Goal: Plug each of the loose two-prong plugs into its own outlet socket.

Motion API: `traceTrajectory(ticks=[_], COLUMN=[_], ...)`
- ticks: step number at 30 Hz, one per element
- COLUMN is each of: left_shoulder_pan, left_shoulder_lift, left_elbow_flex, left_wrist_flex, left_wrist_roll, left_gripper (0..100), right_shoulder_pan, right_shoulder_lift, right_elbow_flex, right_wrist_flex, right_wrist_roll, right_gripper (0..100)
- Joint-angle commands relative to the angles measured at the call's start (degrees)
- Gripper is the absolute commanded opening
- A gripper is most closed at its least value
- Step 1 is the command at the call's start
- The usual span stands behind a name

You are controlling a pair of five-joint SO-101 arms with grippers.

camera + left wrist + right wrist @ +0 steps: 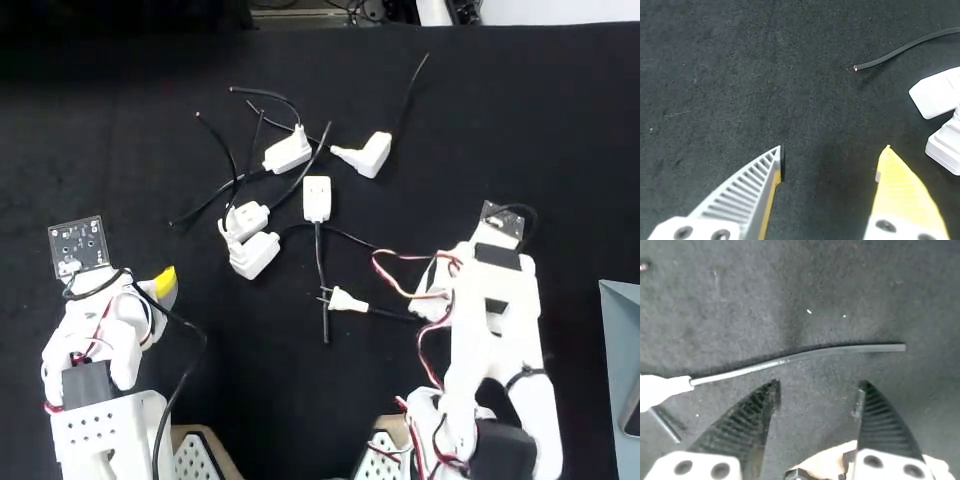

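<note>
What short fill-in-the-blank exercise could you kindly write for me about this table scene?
One finger of the left gripper is white, the other is ____. The right gripper has its jaws ____. The cord in front of the right gripper runs to a plug whose body is ____.
Missing words: yellow; open; white.

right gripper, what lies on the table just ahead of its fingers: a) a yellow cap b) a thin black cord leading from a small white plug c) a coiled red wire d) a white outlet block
b: in the right wrist view, the black cord lies across the table ahead of the open right gripper, one end joined to the small white plug.
</note>
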Motion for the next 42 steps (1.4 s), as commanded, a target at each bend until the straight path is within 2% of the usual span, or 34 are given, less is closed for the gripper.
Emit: traceTrajectory(ticks=[1, 12, 21, 29, 38, 42], left_shoulder_pan=[-0.5, -0.5, -0.6, -0.6, -0.6, -0.6], left_shoulder_lift=[-0.4, -0.4, -0.4, -0.4, -0.4, -0.4], left_elbow_flex=[-0.3, -0.3, -0.3, -0.3, -0.3, -0.3], left_wrist_flex=[-0.3, -0.3, -0.2, -0.2, -0.1, -0.1], left_wrist_roll=[-0.4, -0.4, -0.4, -0.4, -0.4, -0.4], left_gripper=[30, 30, 30, 30, 30, 30], right_shoulder_pan=[0.7, 0.9, 6.9, 7.1, 7.0, 5.9], right_shoulder_lift=[-2.4, 4.4, 7.3, 7.4, 7.5, 6.6], right_elbow_flex=[-0.7, 7.4, 4.0, -2.3, -3.2, -4.0], right_wrist_flex=[0.5, -11.8, -17.3, -18.5, -33.4, -29.5], right_wrist_roll=[0.6, 3.0, 3.3, 3.4, 3.4, 3.4], right_gripper=[24.5, 24.4, 24.3, 24.3, 24.3, 24.3])
